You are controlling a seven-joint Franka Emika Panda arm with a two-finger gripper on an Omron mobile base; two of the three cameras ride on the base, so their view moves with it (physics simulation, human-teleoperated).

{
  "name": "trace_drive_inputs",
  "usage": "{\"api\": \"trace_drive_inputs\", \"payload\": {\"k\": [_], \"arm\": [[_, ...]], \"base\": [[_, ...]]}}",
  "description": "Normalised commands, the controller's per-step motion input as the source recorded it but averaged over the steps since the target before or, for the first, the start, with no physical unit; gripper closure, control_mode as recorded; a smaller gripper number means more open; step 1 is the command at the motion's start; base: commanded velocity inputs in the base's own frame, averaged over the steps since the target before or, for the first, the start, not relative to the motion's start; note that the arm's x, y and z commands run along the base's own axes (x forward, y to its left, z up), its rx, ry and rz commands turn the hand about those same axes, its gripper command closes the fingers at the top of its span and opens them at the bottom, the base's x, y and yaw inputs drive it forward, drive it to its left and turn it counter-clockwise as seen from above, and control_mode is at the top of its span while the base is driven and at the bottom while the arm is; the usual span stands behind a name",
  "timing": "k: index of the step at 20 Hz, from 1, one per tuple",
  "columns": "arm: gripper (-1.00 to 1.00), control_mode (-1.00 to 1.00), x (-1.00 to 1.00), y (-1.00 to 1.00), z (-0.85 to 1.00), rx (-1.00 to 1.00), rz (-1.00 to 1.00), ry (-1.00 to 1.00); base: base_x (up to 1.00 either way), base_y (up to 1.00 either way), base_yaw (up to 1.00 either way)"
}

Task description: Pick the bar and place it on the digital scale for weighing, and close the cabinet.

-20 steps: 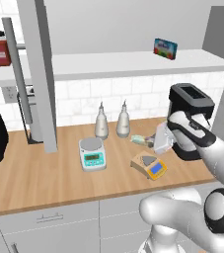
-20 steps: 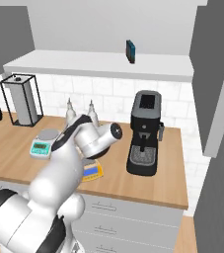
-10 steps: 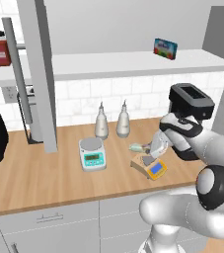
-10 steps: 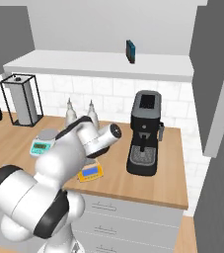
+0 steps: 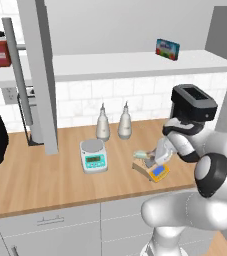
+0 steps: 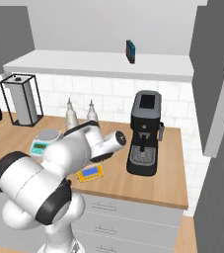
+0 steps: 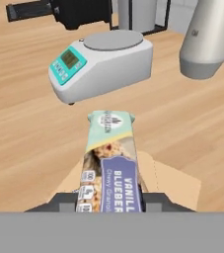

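Bar [image 7: 111, 158]: pinched between the jaws, lifted, hovering just over the tan scale [image 5: 153, 170] beneath them on the wooden surface [image 5: 50, 175]; not yet set down; cabinet door [image 5: 40, 75] open, closing pending.

Bar [image 7: 112, 160]: printed wrapper between the fingers [image 7: 64, 201], smooth with a faint sheen. Fingers: dark, matt.
Yellow scale [image 7: 177, 183] below the bar: flat tan, matt.
White scale [image 7: 103, 62] beyond the fingertips: smooth plastic, grey matt plate.
Counter [image 7: 24, 138]: light wood grain, matt.
Bottle [image 7: 209, 37]: brushed metal look, soft sheen.
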Motion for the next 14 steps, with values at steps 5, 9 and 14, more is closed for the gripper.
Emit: {"api": "trace_drive_inputs", "payload": {"k": [5, 9, 14], "arm": [[1.00, -1.00, 0.01, 0.00, -0.33, 0.00, 0.00, 0.00], [1.00, -1.00, 0.04, 0.00, -0.23, 0.00, 0.00, 0.02], [1.00, -1.00, -0.23, 0.00, -0.09, 0.00, 0.00, 0.00]], "base": [[0.00, 0.00, 0.00], [0.00, 0.00, 0.00], [0.00, 0.00, 0.00]]}}
